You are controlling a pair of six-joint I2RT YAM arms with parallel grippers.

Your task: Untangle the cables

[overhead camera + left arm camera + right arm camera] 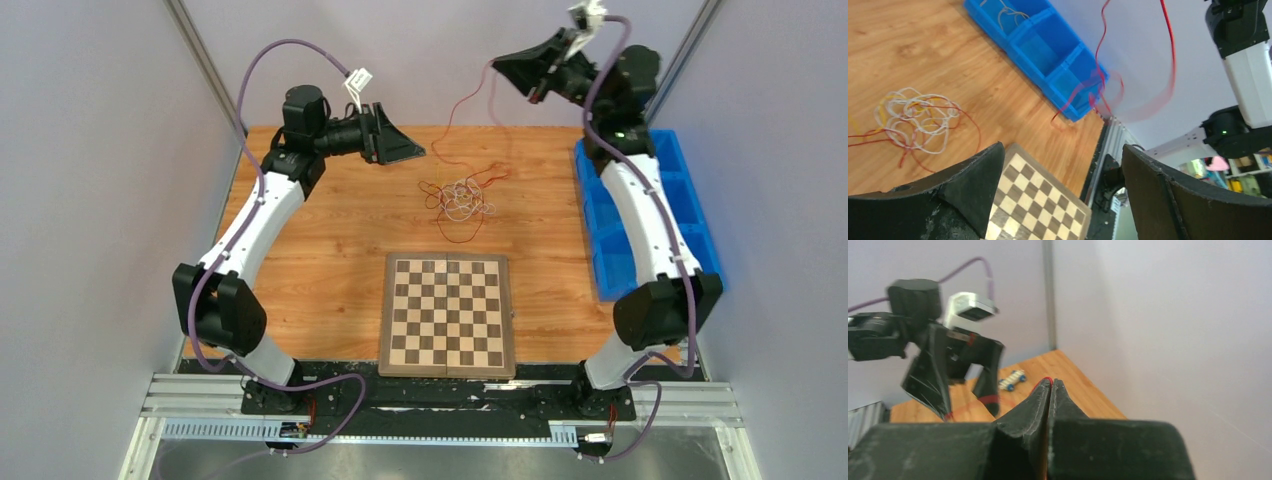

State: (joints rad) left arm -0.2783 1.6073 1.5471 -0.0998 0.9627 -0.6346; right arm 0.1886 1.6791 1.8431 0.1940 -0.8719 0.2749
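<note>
Closest to the lens, the black two-finger right gripper (1050,385) has its jaws pressed together, pinching a thin red cable strand (1044,380) at the very tips. We judge the hold slender: the strand may slip out. The strand runs down to the loose tangle of thin red, white and yellow cables (460,197), which lies on the wooden table (330,260) at 12 o'clock of the checkered wooden chessboard (448,313). Further pulling may cinch loops or drag the whole heap. At 10 o'clock of the tangle, the black left gripper (405,150) hangs with jaws wide apart and empty, so nothing pins the heap.
</note>
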